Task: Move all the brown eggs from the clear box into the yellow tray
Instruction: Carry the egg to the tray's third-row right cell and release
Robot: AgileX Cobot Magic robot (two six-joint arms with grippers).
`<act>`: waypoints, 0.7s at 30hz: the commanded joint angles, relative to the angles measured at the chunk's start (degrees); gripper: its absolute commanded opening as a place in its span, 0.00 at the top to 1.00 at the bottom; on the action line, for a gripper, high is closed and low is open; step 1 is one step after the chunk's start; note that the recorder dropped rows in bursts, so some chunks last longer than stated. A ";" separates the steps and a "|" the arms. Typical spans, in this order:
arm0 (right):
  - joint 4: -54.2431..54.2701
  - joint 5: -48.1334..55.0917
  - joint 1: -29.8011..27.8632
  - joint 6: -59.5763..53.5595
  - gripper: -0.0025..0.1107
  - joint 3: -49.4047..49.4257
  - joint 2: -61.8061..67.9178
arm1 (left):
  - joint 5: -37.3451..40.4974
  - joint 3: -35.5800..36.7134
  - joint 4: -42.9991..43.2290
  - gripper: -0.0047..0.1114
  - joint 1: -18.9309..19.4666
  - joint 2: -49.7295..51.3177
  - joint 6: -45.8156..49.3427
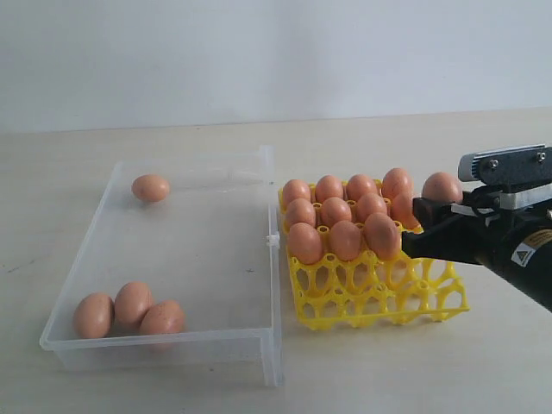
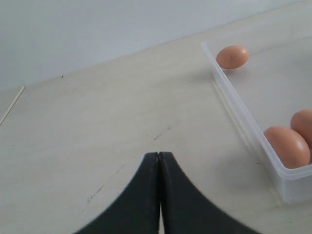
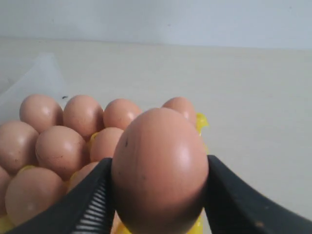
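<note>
Right arm (image 1: 509, 246) black; silver screwed bracket (image 1: 504, 164), white triangle label (image 1: 523, 254); black ribbed jaws.

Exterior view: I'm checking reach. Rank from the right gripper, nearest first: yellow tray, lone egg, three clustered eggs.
1. Yellow tray, right beside the right gripper.
2. Lone egg, clear box's far-left corner.
3. Three clustered eggs, box's near-left corner.

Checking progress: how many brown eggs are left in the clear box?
4. One brown egg lies alone near the far left corner of the clear box. Three others cluster at its near left corner. None seems hidden.
</note>
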 commanded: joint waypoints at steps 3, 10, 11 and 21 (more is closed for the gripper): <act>-2.87 -4.44 -0.70 1.07 0.98 -0.71 6.22 | -0.33 -0.23 0.00 0.96 0.10 -0.35 -0.30; -3.98 -4.44 -0.70 1.16 0.98 -3.37 10.20 | -0.33 -0.23 0.00 0.96 0.10 -0.35 -0.30; -3.98 -4.44 -0.70 1.06 0.98 -3.50 10.29 | -0.33 -0.23 0.00 0.96 0.10 -0.35 -0.30; -3.55 -2.31 -0.70 0.54 0.89 -5.31 10.30 | -0.33 -0.23 0.00 0.96 0.10 -0.35 -0.30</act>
